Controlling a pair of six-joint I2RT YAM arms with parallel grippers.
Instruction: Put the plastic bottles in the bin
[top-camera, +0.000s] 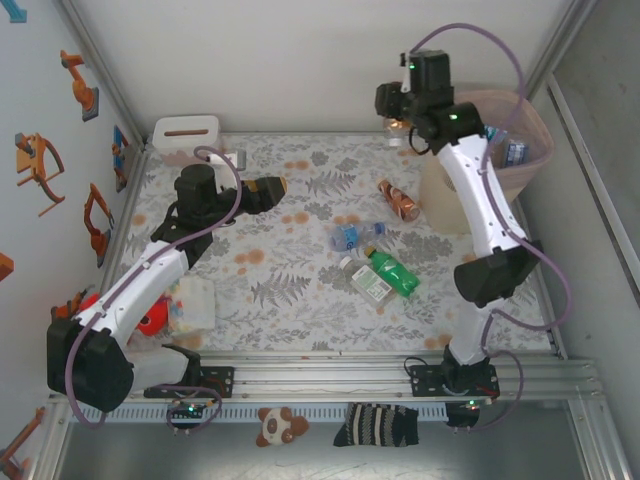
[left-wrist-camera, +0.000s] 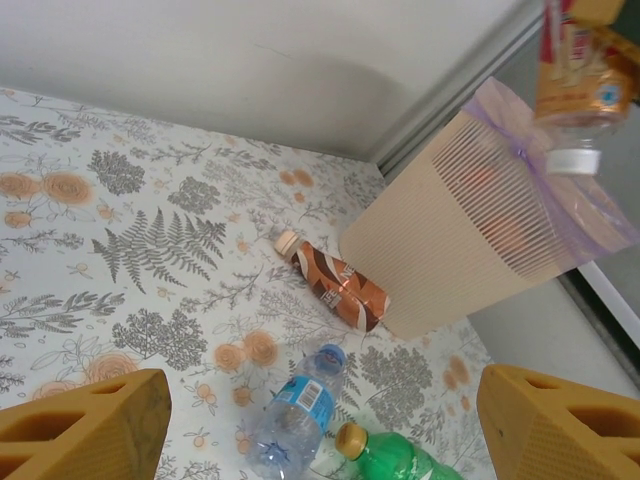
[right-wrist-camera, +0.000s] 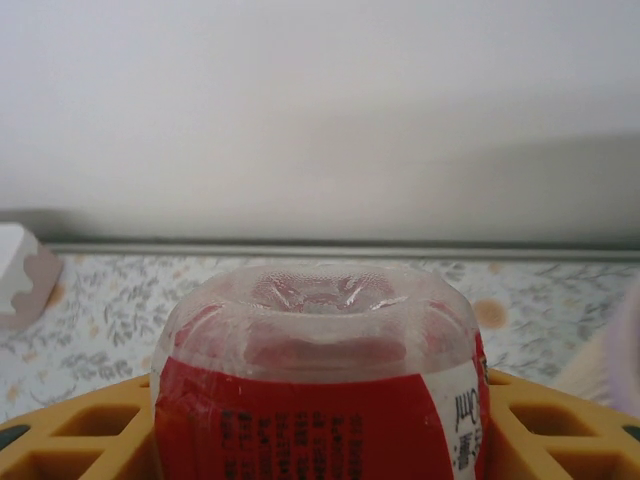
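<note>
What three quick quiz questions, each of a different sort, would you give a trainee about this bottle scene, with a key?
1. True or false: the right fingers grip a red-labelled bottle.
2. Where does the brown bottle lie relative to the bin? A inside it; B on the table beside it; C balanced on its rim.
3. Fill in: the left fingers stand ____ (open or shut), holding nothing.
Key: 1 true; 2 B; 3 open.
</note>
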